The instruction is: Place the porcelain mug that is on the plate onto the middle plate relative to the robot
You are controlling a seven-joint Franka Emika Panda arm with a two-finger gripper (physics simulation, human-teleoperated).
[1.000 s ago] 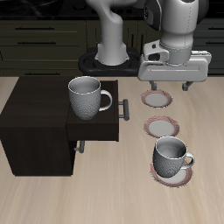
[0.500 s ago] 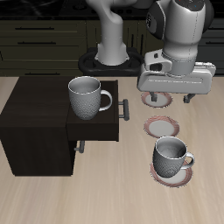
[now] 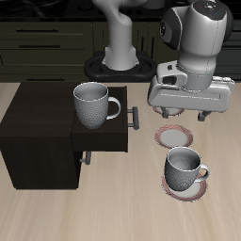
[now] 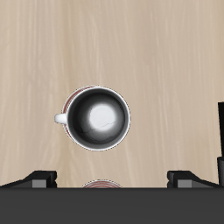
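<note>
The porcelain mug [image 3: 184,168], glossy grey-white with a dark inside, stands upright on the plate [image 3: 187,188] nearest the table's front edge. The middle plate [image 3: 175,137] lies bare just behind it. The third plate is mostly hidden behind my gripper [image 3: 188,117]. The gripper is open and empty, hanging between the middle plate and the mug, higher than the mug and farther back. In the wrist view the mug [image 4: 99,117] shows from above with its handle to one side, a sliver of the middle plate [image 4: 101,185] shows, and my gripper [image 4: 114,178] has its fingertips [image 4: 39,178] spread wide.
A matte speckled mug [image 3: 91,104] stands in the open drawer of a dark cabinet [image 3: 38,132], whose handle points toward the plates. The cabinet's edge shows in the wrist view [image 4: 220,131]. The robot base [image 3: 118,64] is at the back.
My gripper has moved from over the farthest plate toward the table's front edge and a little lower, now between the middle plate and the mug. It stays open. The mugs and plates have not moved.
</note>
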